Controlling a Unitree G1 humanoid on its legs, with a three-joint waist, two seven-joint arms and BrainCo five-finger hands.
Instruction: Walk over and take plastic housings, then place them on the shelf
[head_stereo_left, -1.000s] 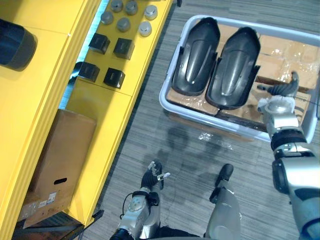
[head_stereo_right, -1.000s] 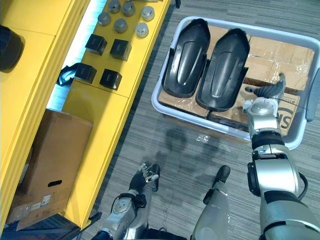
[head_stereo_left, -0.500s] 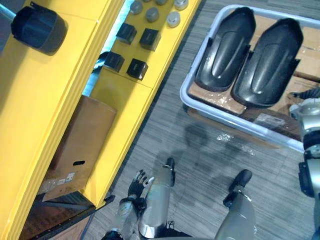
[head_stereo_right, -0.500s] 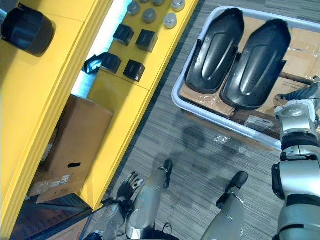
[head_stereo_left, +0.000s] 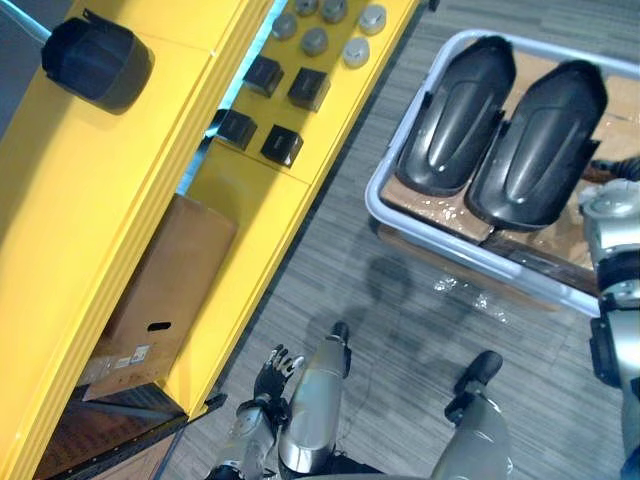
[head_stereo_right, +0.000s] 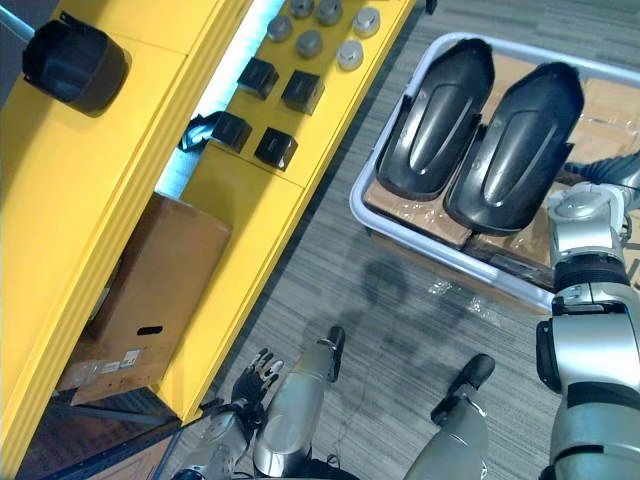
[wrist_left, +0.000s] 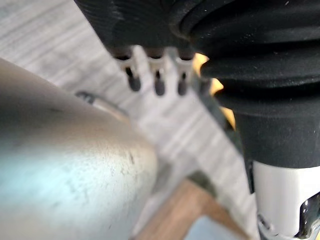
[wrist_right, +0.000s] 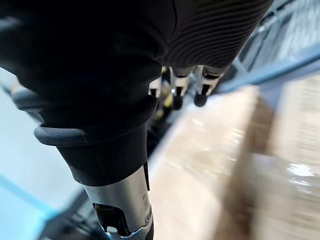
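Housings are lying side by side in the bin at 1 o'clock. Right hand is hovering beside them, relaxed and empty. Left hand is hanging spread at 7 o'clock. Risk: straight fingers are likely to slide off the smooth, curved shell.

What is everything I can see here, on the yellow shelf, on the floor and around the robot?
plastic housings: two, black, side by side in the bin
bin: one, pale grey, on the floor right of the shelf
cardboard packs: brown, under clear film, beneath the housings; count unclear
shelf: one, yellow, along the left
square blocks: four, black, on the shelf
round caps: six, silver, beyond the blocks
round part: one, black, on the shelf's top level
cardboard box: one, brown, on a lower level
floor: grey carpet
left hand: open, low by the shelf's foot
right hand: open, over the bin
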